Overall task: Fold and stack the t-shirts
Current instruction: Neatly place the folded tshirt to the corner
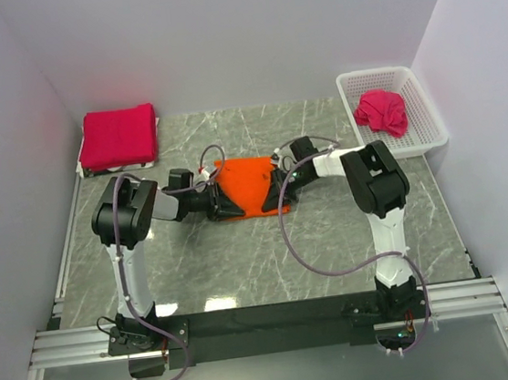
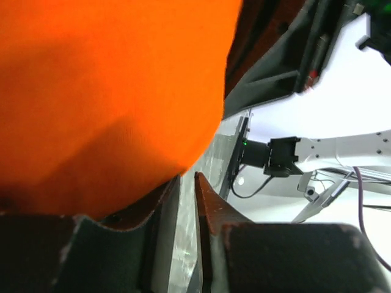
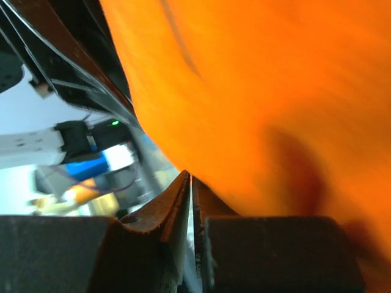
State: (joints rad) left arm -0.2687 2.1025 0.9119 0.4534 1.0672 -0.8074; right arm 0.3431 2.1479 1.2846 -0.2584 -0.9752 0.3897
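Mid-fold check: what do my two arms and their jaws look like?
The left arm and right arm have white links, bulky black joint housings and black bases. A purple-grey cable loops loosely along each. The jaws are dark, tapering wedges with brownish inner faces.

A fixed camera looks down from high behind onto the grey marbled worktop. Both wrist cameras look along their jaws, very near the bright orange cloth t-shirt that all views share.

Matt orange t-shirt cloth lies on the glossy marble-look table.
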